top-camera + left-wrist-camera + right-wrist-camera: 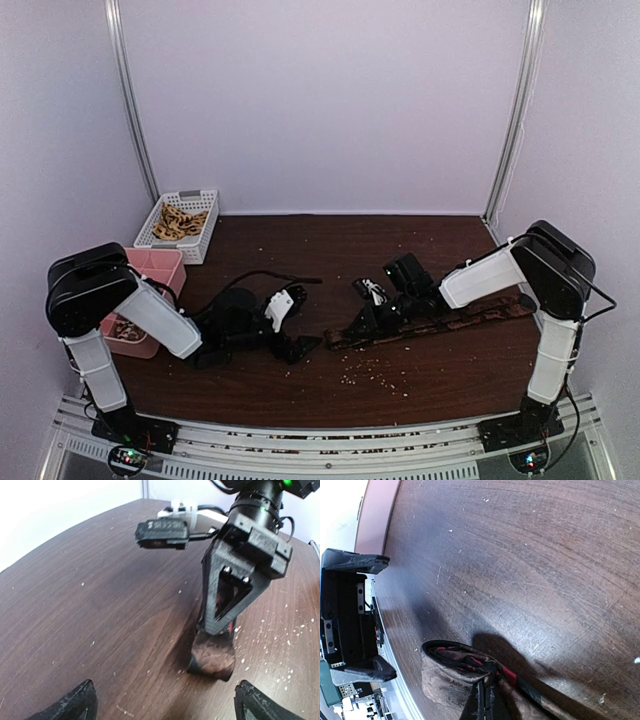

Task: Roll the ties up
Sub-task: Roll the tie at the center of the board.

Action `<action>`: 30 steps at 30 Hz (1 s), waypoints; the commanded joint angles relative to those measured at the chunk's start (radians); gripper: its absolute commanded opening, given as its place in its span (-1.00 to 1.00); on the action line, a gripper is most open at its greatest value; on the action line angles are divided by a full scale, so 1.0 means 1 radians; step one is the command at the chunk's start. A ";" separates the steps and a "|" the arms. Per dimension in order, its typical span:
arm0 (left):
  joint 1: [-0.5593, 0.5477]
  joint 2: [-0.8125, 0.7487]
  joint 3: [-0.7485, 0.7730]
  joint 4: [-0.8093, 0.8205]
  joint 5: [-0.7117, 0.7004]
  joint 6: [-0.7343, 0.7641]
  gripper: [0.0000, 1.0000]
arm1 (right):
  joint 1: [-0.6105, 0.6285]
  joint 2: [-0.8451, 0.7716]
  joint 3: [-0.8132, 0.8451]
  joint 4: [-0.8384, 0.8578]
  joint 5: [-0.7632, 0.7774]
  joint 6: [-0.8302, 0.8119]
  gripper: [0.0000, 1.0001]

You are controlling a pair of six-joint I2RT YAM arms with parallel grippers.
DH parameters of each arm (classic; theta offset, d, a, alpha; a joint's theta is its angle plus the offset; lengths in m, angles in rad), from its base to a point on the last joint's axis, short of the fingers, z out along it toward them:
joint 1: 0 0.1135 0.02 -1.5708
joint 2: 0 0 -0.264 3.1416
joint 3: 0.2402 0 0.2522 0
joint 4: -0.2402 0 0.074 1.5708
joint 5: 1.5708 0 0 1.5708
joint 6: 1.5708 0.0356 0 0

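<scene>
A dark brown patterned tie [450, 318] lies stretched across the table from the right edge toward the middle. Its near end is folded into a small loop [451, 672]. My right gripper [487, 706] is shut on that fold and pins it to the table; the same gripper [240, 587] stands over the tie end [212, 656] in the left wrist view. My left gripper [168, 707] is wide open just short of the fold, with nothing between its fingertips [80, 702]. From above, the left gripper [296, 332] faces the right gripper [347, 335] at the table's middle.
A white basket [196, 198] with more tan ties [180, 223] stands at the back left. A pink container [160, 262] sits beside the left arm. Pale crumbs [375, 372] are scattered on the dark wooden table [330, 245]. White walls close in the sides and back.
</scene>
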 commanded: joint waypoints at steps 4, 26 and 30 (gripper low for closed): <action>-0.035 0.111 0.019 0.144 0.000 0.009 0.96 | 0.004 0.007 -0.052 -0.102 0.119 -0.047 -1.00; -0.064 0.457 0.256 0.336 0.126 0.018 0.11 | 0.011 0.072 -0.055 -0.072 0.124 -0.040 -1.00; -0.064 0.469 0.287 0.309 0.147 0.005 -0.01 | 0.022 0.079 -0.050 -0.047 0.117 -0.017 -1.00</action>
